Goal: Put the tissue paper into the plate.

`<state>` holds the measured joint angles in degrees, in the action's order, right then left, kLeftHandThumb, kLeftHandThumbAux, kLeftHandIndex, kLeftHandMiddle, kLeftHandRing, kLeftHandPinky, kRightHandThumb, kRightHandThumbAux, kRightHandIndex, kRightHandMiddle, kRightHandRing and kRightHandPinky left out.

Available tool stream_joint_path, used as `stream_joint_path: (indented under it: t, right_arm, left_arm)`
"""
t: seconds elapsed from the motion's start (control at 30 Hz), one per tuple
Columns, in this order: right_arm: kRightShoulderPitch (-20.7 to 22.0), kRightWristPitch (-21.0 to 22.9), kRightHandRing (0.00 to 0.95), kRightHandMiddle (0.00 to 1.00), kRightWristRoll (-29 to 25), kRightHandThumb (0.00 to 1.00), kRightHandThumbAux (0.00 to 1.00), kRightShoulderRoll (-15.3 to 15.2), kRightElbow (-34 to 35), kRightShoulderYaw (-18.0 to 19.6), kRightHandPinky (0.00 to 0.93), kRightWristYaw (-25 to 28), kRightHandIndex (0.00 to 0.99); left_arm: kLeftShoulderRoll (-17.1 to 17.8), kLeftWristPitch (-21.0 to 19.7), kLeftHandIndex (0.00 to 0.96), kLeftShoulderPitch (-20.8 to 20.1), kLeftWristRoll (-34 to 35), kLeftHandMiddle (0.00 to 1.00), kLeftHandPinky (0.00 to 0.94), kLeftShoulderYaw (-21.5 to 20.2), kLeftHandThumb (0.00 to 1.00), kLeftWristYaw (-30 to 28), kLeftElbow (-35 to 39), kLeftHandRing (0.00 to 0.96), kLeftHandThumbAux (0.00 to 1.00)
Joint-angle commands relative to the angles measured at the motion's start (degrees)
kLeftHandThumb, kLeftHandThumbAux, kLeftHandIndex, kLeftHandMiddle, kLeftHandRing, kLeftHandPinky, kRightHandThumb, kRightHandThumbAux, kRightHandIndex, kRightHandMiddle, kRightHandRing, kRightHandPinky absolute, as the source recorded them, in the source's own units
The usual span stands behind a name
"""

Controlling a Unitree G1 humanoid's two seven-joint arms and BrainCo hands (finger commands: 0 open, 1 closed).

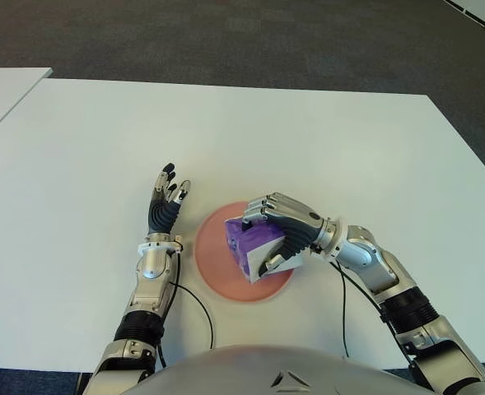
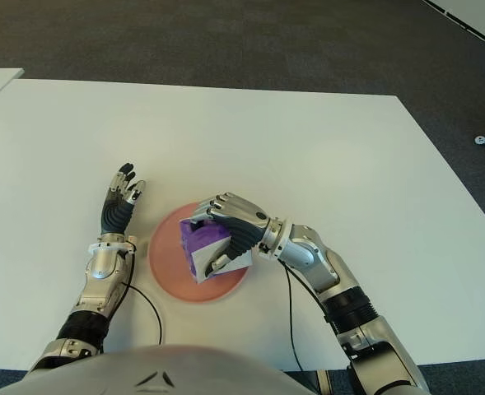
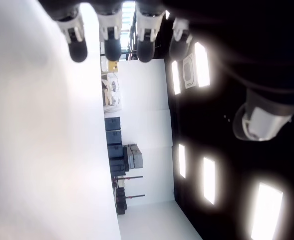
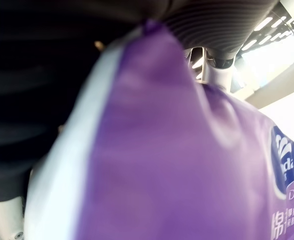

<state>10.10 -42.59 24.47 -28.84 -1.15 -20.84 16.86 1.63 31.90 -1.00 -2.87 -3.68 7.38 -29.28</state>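
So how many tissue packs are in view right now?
1. The purple tissue pack is in the right hand, over the pink plate. None visible elsewhere.

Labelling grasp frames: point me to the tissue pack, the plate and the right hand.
tissue pack [image 1: 254,240], left eye view, purple top face.
plate [image 1: 212,262], left eye view, bare pink left part.
right hand [image 1: 285,220], left eye view, back of hand.

Table: white table [image 1: 308,148], dark carpet behind.
Plate: pink plate [image 1: 213,267], near front edge, centre.
Tissue: purple/white tissue pack [image 1: 257,247] over plate, tilted.
R hand: right hand [image 1: 279,230] wrapped round pack, fingers on top.
L hand: left hand [image 1: 166,202] just left of plate, fingers extended, holds nothing.
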Motion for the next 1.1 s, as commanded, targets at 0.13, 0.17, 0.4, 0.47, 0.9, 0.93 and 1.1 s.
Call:
stream_joint_path:
  t: [0.13, 0.17, 0.4, 0.47, 0.9, 0.93, 1.1]
  right_arm:
    - [-0.91, 0.35, 0.809, 0.534, 2.23, 0.854, 0.678, 0.42, -1.46, -0.34, 0.783, -0.3, 0.399]
    - [-1.29, 0.26, 0.807, 0.535, 3.02, 0.854, 0.678, 0.73, -2.03, -0.61, 0.783, -0.86, 0.399]
    - [-2.97, 2.33, 0.766, 0.547, 3.0, 0.854, 0.676, 2.92, -3.99, -1.28, 0.736, -2.3, 0.408]
    - [-3.41, 3.07, 0.68, 0.539, 2.85, 0.847, 0.679, 3.24, -3.94, -1.28, 0.626, -2.16, 0.396]
    - [-3.75, -0.15, 0.512, 0.483, 10.05, 0.83, 0.687, 4.62, -7.93, -1.28, 0.445, -11.17, 0.391]
    - [-3.72, -0.35, 0.511, 0.481, 10.21, 0.83, 0.687, 4.83, -8.42, -1.29, 0.447, -11.86, 0.392]
    - [-3.39, -1.34, 0.469, 0.473, 11.09, 0.826, 0.688, 6.06, -11.16, -1.57, 0.406, -15.17, 0.396]
  left_arm:
    - [0.34, -2.49, 0.0, 2.26, -0.12, 0.0, 0.0, -0.09, 0.0, -0.59, -2.41, 0.0, 0.436]
    - [0.36, -2.54, 0.0, 2.28, -0.13, 0.0, 0.0, -0.08, 0.0, -0.61, -2.37, 0.0, 0.435]
    - [0.48, -2.38, 0.0, 2.38, -0.04, 0.0, 0.0, -0.08, 0.0, -0.79, -2.4, 0.0, 0.431]
    - [0.55, -2.24, 0.0, 2.42, -0.05, 0.0, 0.0, -0.05, 0.0, -0.87, -2.49, 0.0, 0.429]
    - [0.77, -1.61, 0.0, 2.27, -0.17, 0.0, 0.0, -0.08, 0.0, -0.9, -3.36, 0.0, 0.415]
    - [0.76, -1.54, 0.0, 2.28, -0.19, 0.0, 0.0, -0.06, 0.0, -0.9, -3.38, 0.0, 0.414]
    - [0.8, -1.31, 0.0, 2.36, -0.31, 0.0, 0.0, 0.05, 0.0, -0.94, -3.37, 0.0, 0.414]
